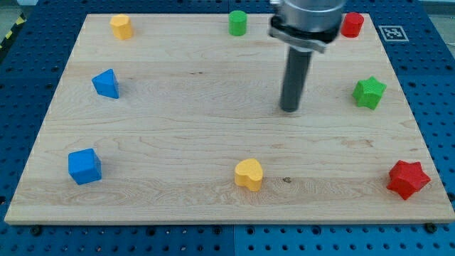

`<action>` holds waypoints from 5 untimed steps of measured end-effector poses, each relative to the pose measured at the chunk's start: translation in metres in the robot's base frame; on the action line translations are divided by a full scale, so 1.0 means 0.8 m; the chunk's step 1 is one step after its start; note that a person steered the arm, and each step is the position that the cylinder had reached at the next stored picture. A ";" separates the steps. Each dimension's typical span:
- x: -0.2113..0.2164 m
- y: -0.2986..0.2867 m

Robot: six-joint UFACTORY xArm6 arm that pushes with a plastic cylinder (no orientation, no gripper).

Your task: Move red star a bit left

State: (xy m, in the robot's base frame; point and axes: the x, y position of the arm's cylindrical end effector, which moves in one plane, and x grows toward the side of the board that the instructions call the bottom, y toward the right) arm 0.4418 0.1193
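Observation:
The red star [408,178] lies near the bottom right corner of the wooden board [178,142]. My tip [290,109] rests on the board right of centre, well up and to the left of the red star and apart from it. The green star [369,92] is to the tip's right, with a gap between them. No block touches the tip.
A yellow heart [249,174] lies at the bottom centre. A blue cube [84,166] and a blue triangular block [106,84] are on the left. A yellow block [121,26], a green cylinder [237,23] and a red cylinder [352,24] line the top edge.

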 end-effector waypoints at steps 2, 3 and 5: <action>0.037 0.136; 0.063 0.218; 0.191 0.275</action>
State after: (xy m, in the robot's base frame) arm 0.5945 0.3396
